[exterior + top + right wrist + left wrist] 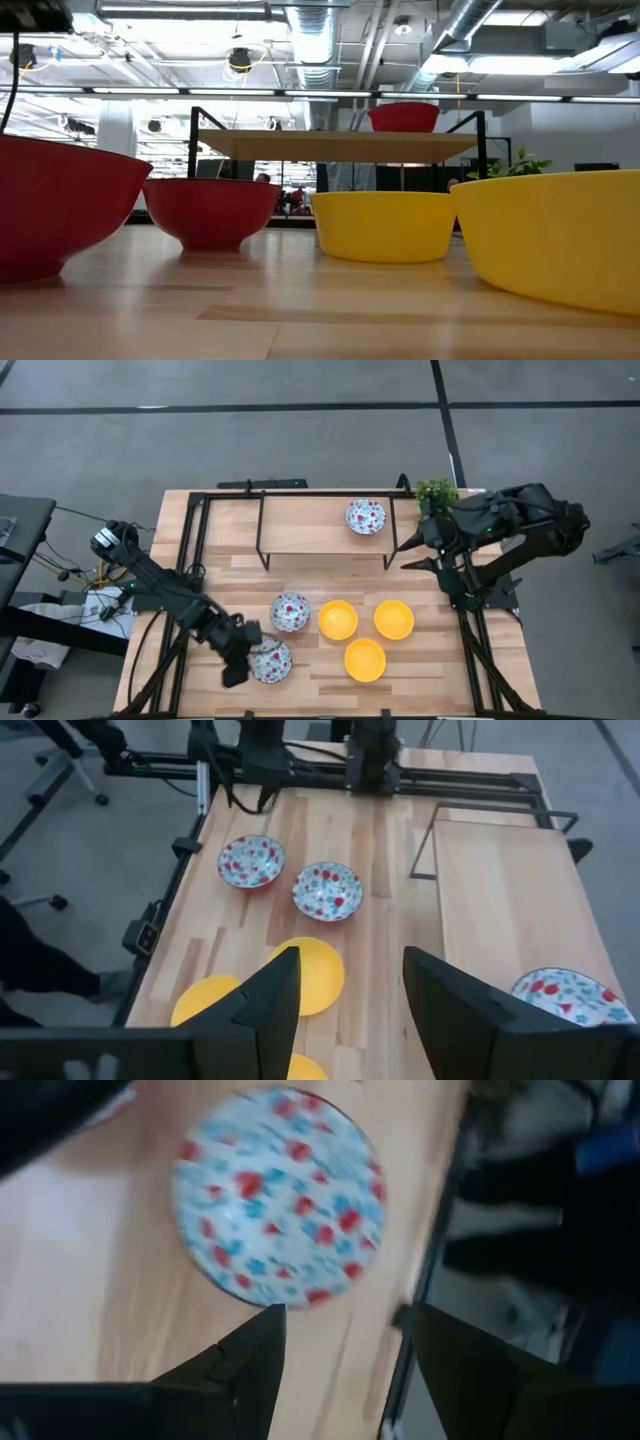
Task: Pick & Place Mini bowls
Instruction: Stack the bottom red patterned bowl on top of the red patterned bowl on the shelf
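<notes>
Three yellow mini bowls (338, 619), (394, 619), (365, 660) rest on their bases at the table's near middle. One floral bowl (290, 611) sits left of them, and another (270, 660) nearer the front edge. A third floral bowl (365, 516) stands on the raised shelf (310, 525) at the back. My left gripper (245, 658) hovers open just left of the front floral bowl (280, 1195), which lies ahead of its fingertips. My right gripper (408, 553) hangs open above the shelf's right end, holding nothing. The low view shows only a dark part of my left gripper, at the top left corner.
A small green plant (436, 491) stands at the back right corner beside the right arm. The shelf's black frame (262, 535) stands on the table's far half. Black rails (195, 530) run along the table's left and right sides. Bare wood lies at the near right.
</notes>
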Controlling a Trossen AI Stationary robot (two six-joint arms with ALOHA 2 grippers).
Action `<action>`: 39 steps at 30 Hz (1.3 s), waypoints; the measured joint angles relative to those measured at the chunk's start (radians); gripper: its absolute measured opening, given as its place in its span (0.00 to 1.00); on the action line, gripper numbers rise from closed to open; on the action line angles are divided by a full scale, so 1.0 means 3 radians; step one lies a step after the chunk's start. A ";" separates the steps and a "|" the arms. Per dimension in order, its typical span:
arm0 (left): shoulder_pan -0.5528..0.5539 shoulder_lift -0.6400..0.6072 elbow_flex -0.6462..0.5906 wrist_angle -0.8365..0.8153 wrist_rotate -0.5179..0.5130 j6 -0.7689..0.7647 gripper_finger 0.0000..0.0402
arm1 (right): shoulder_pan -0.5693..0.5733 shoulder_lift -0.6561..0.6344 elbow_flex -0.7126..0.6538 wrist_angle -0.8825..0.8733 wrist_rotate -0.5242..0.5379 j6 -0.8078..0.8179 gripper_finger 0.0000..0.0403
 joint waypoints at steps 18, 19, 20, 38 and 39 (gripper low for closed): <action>-0.0325 0.0530 0.0000 -0.0003 -0.0626 0.2424 0.53 | 0.0296 0.0019 0.0000 0.0001 0.0006 0.0302 0.38; -0.0325 0.0563 0.0000 -0.0001 -0.0625 0.2511 0.53 | 0.0296 0.0019 0.0000 0.0001 0.0006 0.0334 0.38; -0.0332 0.0587 0.0000 0.0003 -0.0625 0.2577 0.53 | 0.0296 0.0019 0.0000 0.0001 0.0006 0.0351 0.37; -0.0345 0.0638 -0.0099 0.0457 -0.0636 0.3237 0.53 | 0.0296 0.0019 0.0000 0.0001 0.0013 0.0355 0.34; -0.0350 0.0638 -0.0111 0.0489 -0.0637 0.3238 0.53 | 0.0296 0.0019 0.0000 0.0001 0.0013 0.0356 0.34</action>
